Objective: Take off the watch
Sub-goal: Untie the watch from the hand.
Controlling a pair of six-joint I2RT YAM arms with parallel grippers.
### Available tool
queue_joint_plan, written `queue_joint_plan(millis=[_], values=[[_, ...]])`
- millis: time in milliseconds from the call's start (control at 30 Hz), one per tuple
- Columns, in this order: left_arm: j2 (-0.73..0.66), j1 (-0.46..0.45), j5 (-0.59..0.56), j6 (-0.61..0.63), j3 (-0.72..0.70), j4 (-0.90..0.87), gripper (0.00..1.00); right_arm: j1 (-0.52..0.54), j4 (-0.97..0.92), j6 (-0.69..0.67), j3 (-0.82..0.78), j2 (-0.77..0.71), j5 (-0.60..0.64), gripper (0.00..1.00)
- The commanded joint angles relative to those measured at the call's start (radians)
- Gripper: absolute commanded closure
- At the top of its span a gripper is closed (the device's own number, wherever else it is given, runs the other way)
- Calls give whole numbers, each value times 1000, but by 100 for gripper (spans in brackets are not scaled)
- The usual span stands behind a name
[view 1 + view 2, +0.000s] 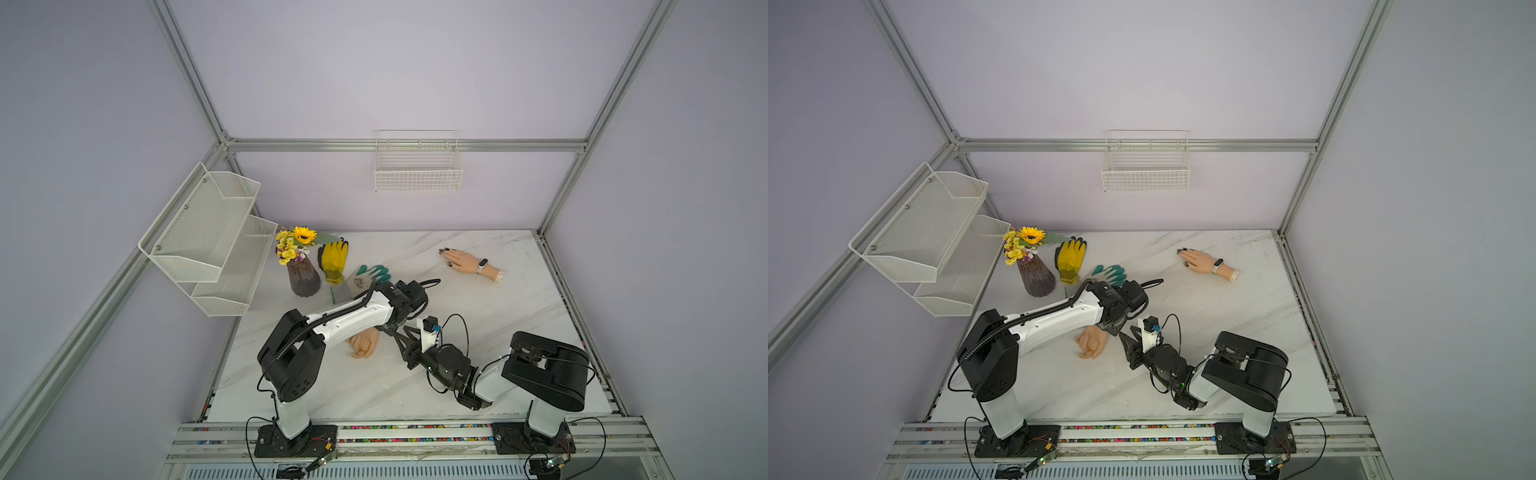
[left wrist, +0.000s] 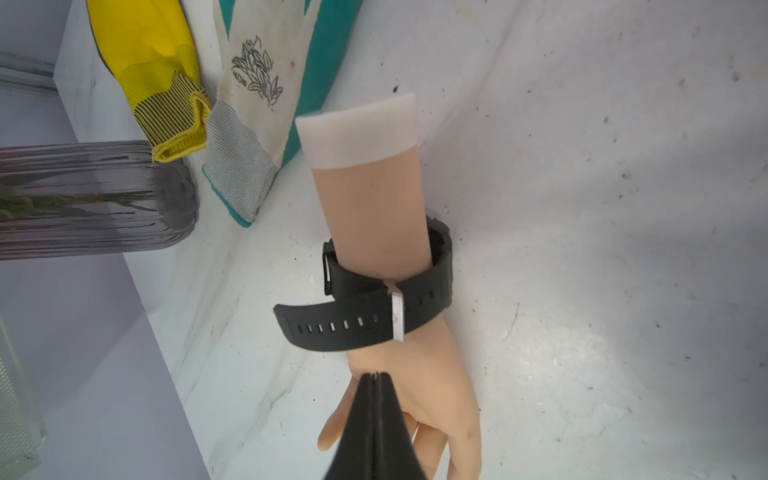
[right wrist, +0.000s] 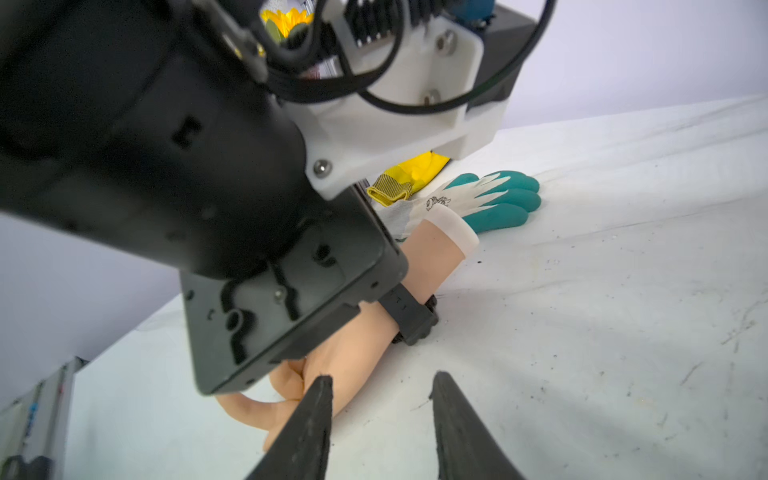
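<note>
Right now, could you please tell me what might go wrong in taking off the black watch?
The strap is still through the buckle, so a pull on its tail may drag the whole hand along.
The left gripper is shut, gripping nothing; it may slip off the strap.
The open right gripper sits close beside the left arm, so the arms may collide.

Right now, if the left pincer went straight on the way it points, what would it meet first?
Probably the black watch strap on the mannequin wrist; the shut left pincer points at it, though height is unclear.
</note>
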Motion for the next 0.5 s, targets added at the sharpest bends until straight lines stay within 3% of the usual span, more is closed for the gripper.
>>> queue_joint_plan(millis=[0, 33, 167, 333, 467], values=[[-56, 26, 41, 5, 6, 7, 94, 5, 53, -93, 49, 45, -9, 58], [-74, 40, 76, -1, 5, 10, 86, 5, 48, -91, 59, 59, -23, 58], [-206, 143, 247, -52, -61, 83, 73, -5, 14, -68, 99, 90, -101, 56], [-521, 391, 559, -194, -311, 320, 56, -44, -287, -16, 238, 84, -205, 55], [-645, 587, 859, -291, -467, 470, 48, -58, -458, -23, 306, 45, -196, 53]])
